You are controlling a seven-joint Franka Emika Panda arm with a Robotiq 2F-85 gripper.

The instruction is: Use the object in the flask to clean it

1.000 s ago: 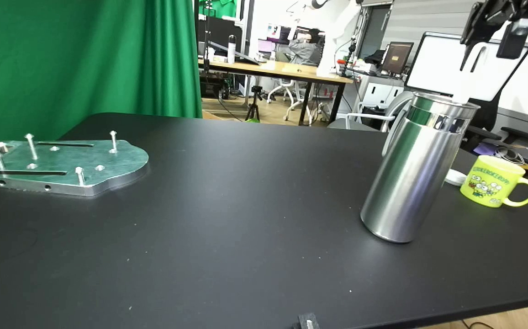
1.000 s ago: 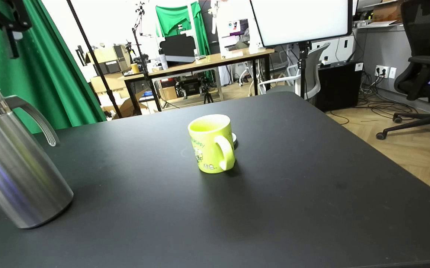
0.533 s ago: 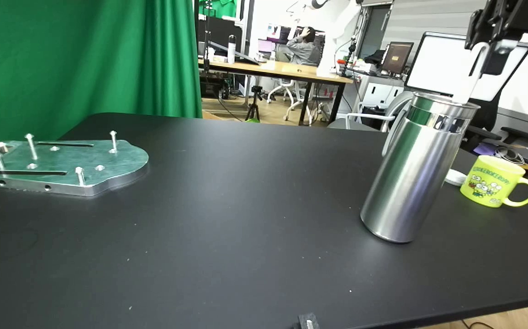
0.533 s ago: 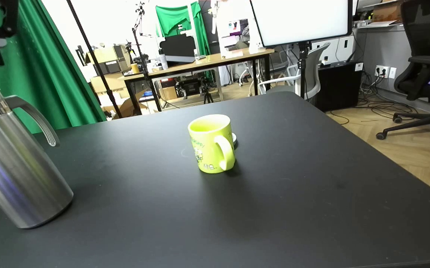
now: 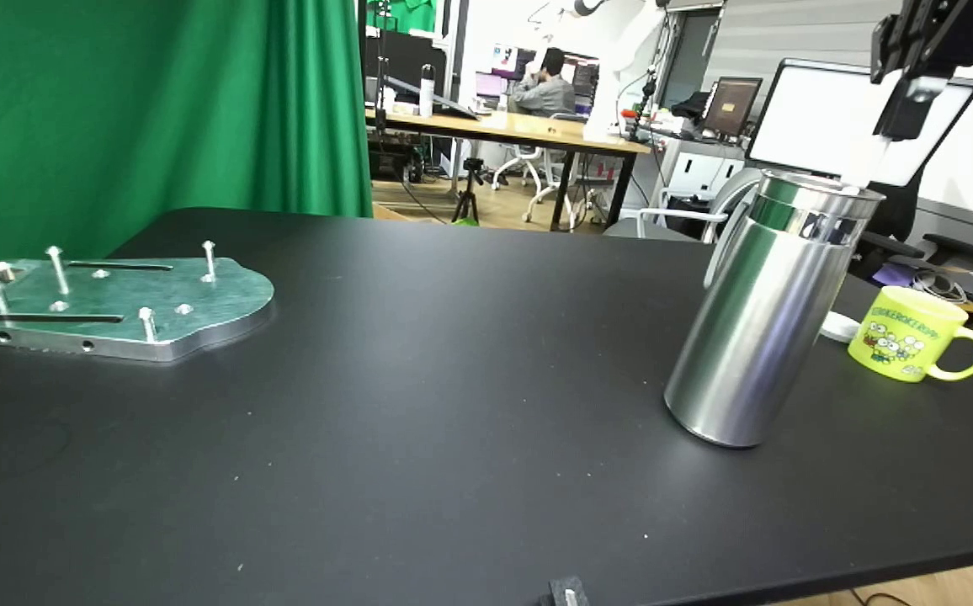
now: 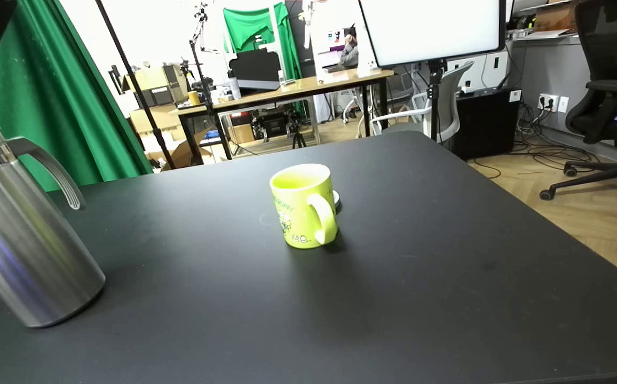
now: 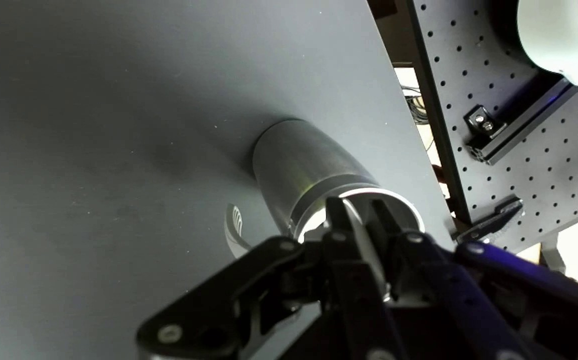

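A pale handle is flanked by the fingers of a black claw, set close together above the mouth of a tall brushed-steel flask. Whether the handle is pinched by them or only straddled cannot be told. Its lower end is hidden inside the flask, while its upper length is seen between rim and claw in both exterior views. Below the claw, the flask is stood on a black worktop; its curved side handle is set apart from the fingers.

Farther from the claw, and lower, a yellow-green mug printed with cartoon figures is shown upright in both exterior views, apart from the flask. A white disc, partly hidden by the mug in an exterior view, is placed just beside it; contact between the two cannot be judged. Past the worktop's edge, a perforated gray board and a pale rounded shape, cut off by the frame, are caught in the wrist view.

Well away from the claw, a metal plate fitted with upright bolts is pictured at the worktop's edge, backed by a green curtain. Beyond claw and worktop, a bright white panel is seen and, farther back, a wooden-topped desk, with a person in gray seated behind it.
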